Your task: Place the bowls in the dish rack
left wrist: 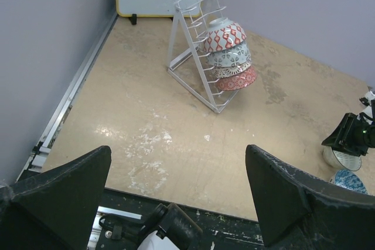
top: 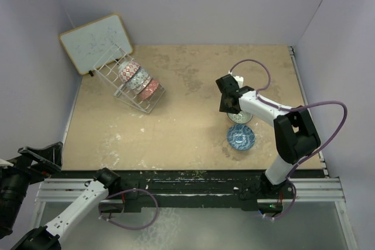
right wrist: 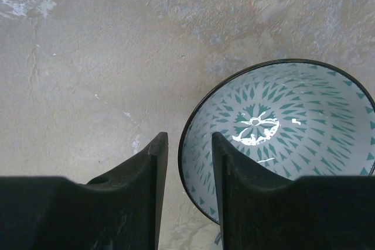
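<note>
Left gripper (left wrist: 179, 151) spread wide, empty, beyond near-left edge of tabletop (top: 187, 127) | dish rack (top: 111, 68) far left, 3 bowls (top: 139, 78) slotted, upper slots free | right gripper (right wrist: 188, 137) part-open astride teal bowl (right wrist: 275, 127) rim, unclamped | risk: shallow rim pinch slips, tipping it onto blue bowl (top: 241, 137) just beside | bare tabletop toward rack; right edge near.

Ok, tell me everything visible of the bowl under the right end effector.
The bowl is round, glossy like ceramic, pale inside with teal diamond marks around a central flower, and a thin dark rim. It sits upright on the tan table, next to a blue bowl. The right end effector straddles its rim, one finger inside, one outside; contact cannot be told.
</note>
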Available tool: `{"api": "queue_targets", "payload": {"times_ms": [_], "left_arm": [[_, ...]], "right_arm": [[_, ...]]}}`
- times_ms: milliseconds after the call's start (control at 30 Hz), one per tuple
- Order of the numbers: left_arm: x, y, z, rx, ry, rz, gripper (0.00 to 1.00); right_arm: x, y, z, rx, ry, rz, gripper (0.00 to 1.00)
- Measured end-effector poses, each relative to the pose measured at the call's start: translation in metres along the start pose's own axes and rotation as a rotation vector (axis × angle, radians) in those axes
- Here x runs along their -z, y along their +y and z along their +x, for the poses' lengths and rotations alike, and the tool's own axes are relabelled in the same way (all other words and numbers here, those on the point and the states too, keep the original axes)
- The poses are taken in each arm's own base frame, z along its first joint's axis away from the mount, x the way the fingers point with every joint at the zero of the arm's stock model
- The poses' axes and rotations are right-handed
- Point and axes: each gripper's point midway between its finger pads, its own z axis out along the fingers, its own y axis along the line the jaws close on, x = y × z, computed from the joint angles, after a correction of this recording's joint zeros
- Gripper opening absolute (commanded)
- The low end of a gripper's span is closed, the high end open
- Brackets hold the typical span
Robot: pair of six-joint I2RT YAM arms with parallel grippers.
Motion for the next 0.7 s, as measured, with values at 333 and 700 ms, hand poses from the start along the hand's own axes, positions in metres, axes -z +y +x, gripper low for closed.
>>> {"api": "queue_targets", "payload": {"times_ms": [333, 700], "left_arm": [[0.001, 0.001, 0.0, 0.006, -0.004, 0.002, 0.99], [0.002, 0.0, 0.0, 0.022, -0.005, 0.004, 0.99]], "right_arm": [[-0.003, -0.004, 0.005, 0.015, 0.009, 0.009, 0.19], [0.002, -0.014, -0.005, 0.061, -0.028, 0.051, 0.0]]}}
